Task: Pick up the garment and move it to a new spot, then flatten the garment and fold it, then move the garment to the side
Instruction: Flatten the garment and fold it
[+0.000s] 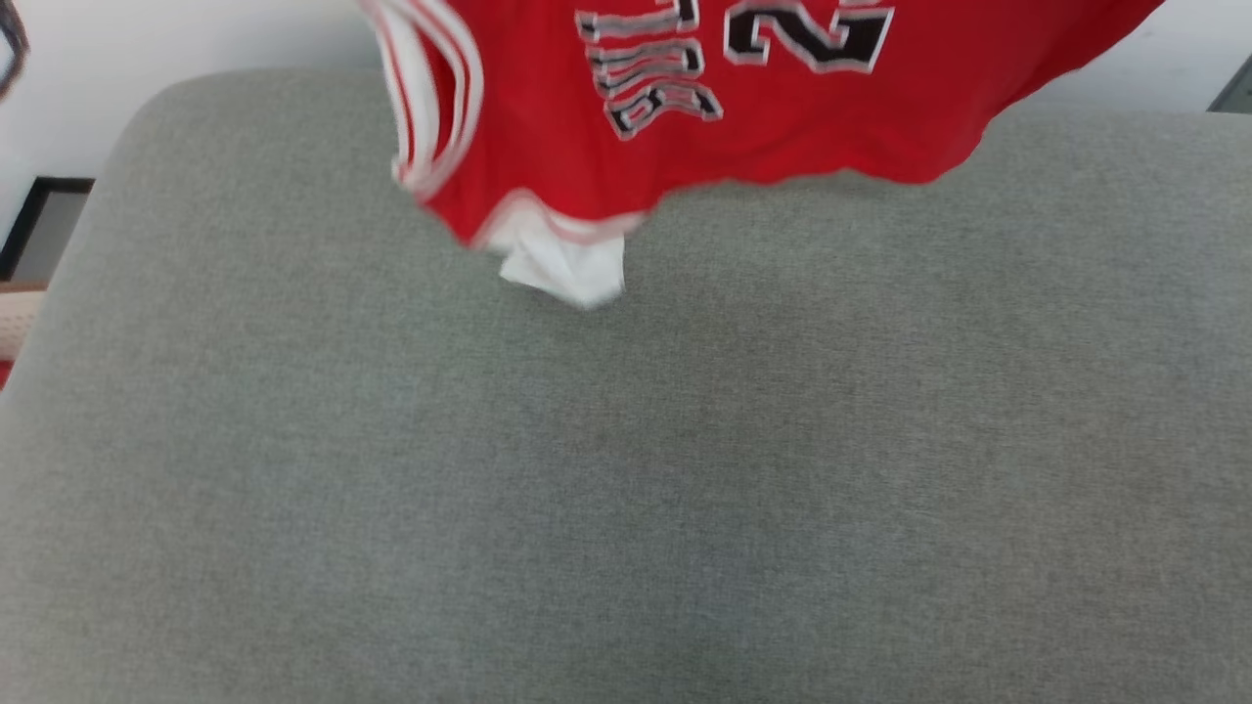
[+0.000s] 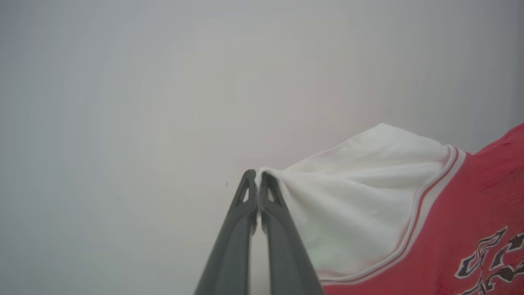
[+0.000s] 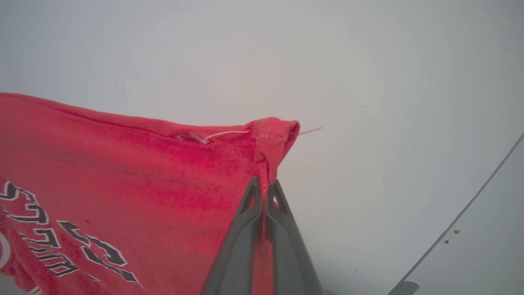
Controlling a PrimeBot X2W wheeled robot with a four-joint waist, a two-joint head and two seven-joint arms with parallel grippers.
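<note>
The garment (image 1: 743, 117), a red jersey with white sleeves and black-and-white lettering, hangs in the air above the far part of the grey cushioned surface (image 1: 626, 469). Its lower edge and a white sleeve (image 1: 572, 264) dangle just over that surface. In the left wrist view my left gripper (image 2: 257, 174) is shut on the tip of a white sleeve (image 2: 360, 192), with the red body (image 2: 483, 213) stretching off to the right. In the right wrist view my right gripper (image 3: 264, 182) is shut on a red corner of the garment (image 3: 143, 172), which spreads to the left.
A pale wall (image 1: 196, 39) rises behind the grey surface. A dark-framed object (image 1: 39, 225) stands at the far left beside the surface. A thin line or cable (image 3: 462, 213) crosses the lower right of the right wrist view.
</note>
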